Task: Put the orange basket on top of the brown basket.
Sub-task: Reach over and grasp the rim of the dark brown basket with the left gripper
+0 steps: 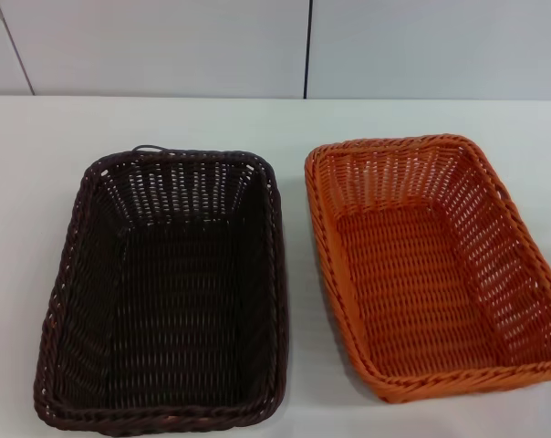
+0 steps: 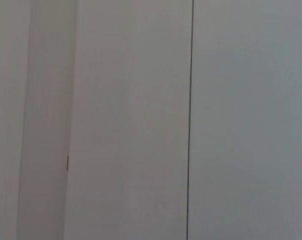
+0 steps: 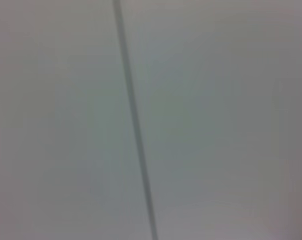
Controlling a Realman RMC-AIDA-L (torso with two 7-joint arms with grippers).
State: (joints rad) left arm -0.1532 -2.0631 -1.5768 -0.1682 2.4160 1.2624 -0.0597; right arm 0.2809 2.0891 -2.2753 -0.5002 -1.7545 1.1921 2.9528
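White table (image 1: 212,123) ran back to a pale panelled wall (image 1: 166,46) with two dark seams. Neither the left tool nor the right tool appeared in any view; both wrist cameras faced only blank wall panels, so whether either was open or closed could not be told.

Bright orange rectangular woven basket (image 1: 435,265) sat on the robot's right, empty. Very dark brown rectangular woven basket (image 1: 166,292) sat on its left, also empty. They lay side by side, near but apart, each skewed a little.

Risks, as judged:
- openwork sides could snag a finger;
- one-sided rim grip might tip the orange basket;
- mismatched skew could leave it perched crooked on the brown rim.

Nothing stood between them.
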